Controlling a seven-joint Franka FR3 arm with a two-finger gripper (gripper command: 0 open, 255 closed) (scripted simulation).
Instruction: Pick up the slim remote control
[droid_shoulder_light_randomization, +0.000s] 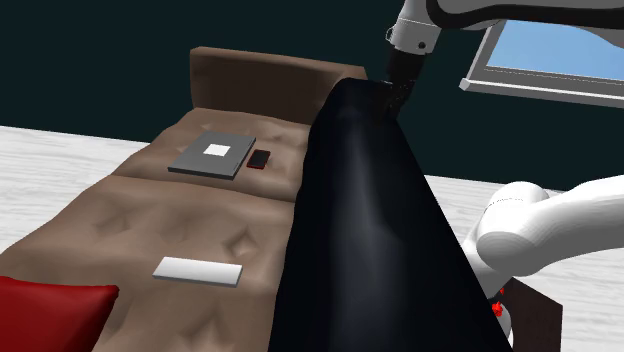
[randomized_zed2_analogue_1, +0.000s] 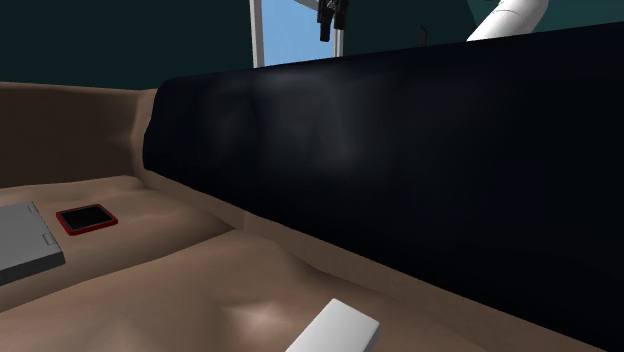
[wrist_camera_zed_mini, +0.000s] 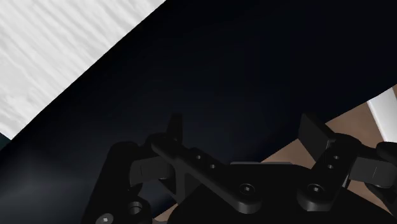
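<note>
Shoulder view: the white slim remote control (droid_shoulder_light_randomization: 198, 270) lies flat on the brown sofa seat (droid_shoulder_light_randomization: 120, 210) at lower left. The gripper (droid_shoulder_light_randomization: 397, 90) hangs upper right of centre, above the black backrest (droid_shoulder_light_randomization: 370, 220).

Second exterior view: the remote is at the bottom edge, the gripper at the top.

Wrist view: the fingers (wrist_camera_zed_mini: 315, 130) are spread apart, clasping nothing.

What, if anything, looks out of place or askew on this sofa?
Nothing is spilled or damaged. The white remote, grey flat device and red-edged phone lie flat on the brown cushions. One oddity: the open gripper hangs over the big black bulk beside them, well away from the remote.
</note>
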